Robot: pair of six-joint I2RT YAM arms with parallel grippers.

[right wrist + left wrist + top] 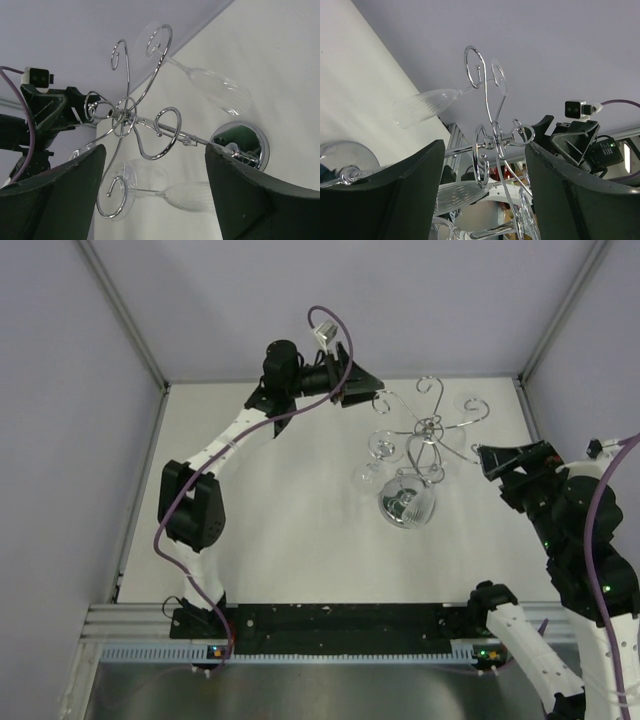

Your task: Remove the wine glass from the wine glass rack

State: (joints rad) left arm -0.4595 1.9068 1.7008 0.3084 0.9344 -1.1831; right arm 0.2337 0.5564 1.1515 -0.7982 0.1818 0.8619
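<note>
The chrome wine glass rack (pixel 430 427) stands right of centre on its mirrored domed base (pixel 407 505). Clear wine glasses hang by the foot from its scroll arms. One wine glass (pixel 376 460) hangs on the left side, and another's foot (pixel 471 403) shows at the back right. My left gripper (pixel 368 390) is open just left of the rack, touching nothing. My right gripper (pixel 487 460) is open just right of it. In the left wrist view the rack (pixel 492 142) lies beyond the open left gripper (pixel 485 150), with a ribbed glass (pixel 425 105) up left. In the right wrist view the rack (pixel 122 117) and a glass (pixel 200 195) lie beyond the open right gripper (pixel 155 150).
Grey enclosure walls (pixel 70 440) close in the white table (pixel 290 530) on the left, back and right. A metal rail (pixel 330 625) with the arm bases runs along the near edge. The left arm's purple cable (pixel 335 320) loops above its wrist.
</note>
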